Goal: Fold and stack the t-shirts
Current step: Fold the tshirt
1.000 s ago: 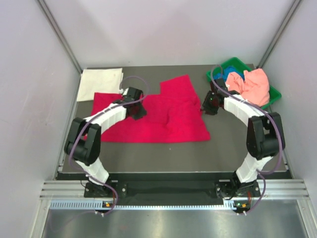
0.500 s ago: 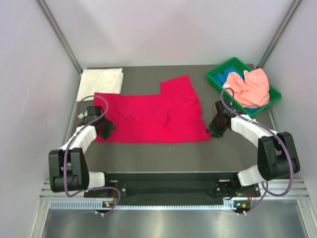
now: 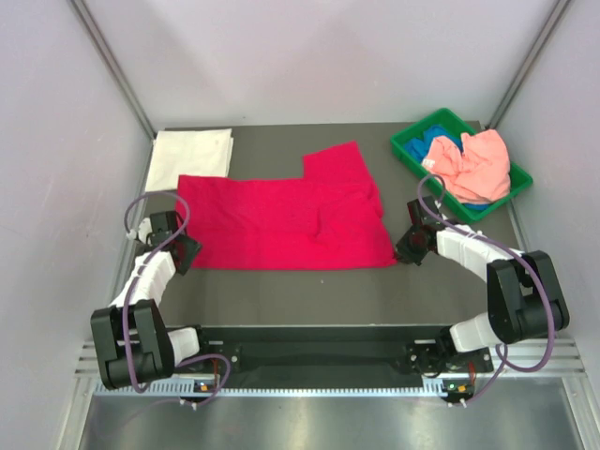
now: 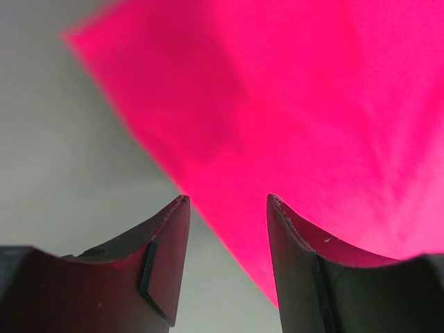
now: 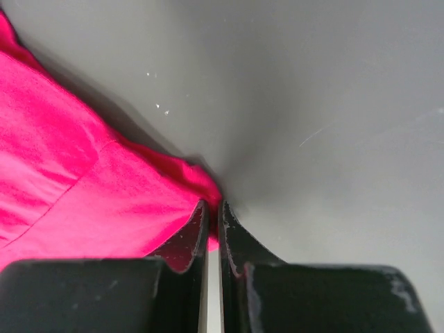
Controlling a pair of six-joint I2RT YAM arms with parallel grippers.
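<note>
**Top external: crimson-red t-shirt (image 3: 281, 220) spread flat, near corners targeted**

The shirt lies open mid-worktop (image 3: 281, 291). The right hand (image 3: 405, 246) is closed tight at the near-right corner and looks to be pinching the hem. The left hand (image 3: 178, 251) is at the near-left corner, jaws about half apart over the cloth edge, gripping nothing. Both corners are probably wanted so the hem lifts evenly for a fold. The white t-shirt (image 3: 192, 155) sits folded back-left, likely the stack base. The salmon-pink t-shirt (image 3: 478, 159) and blue t-shirt (image 3: 436, 141) wait in the green bin (image 3: 417, 127).
</note>
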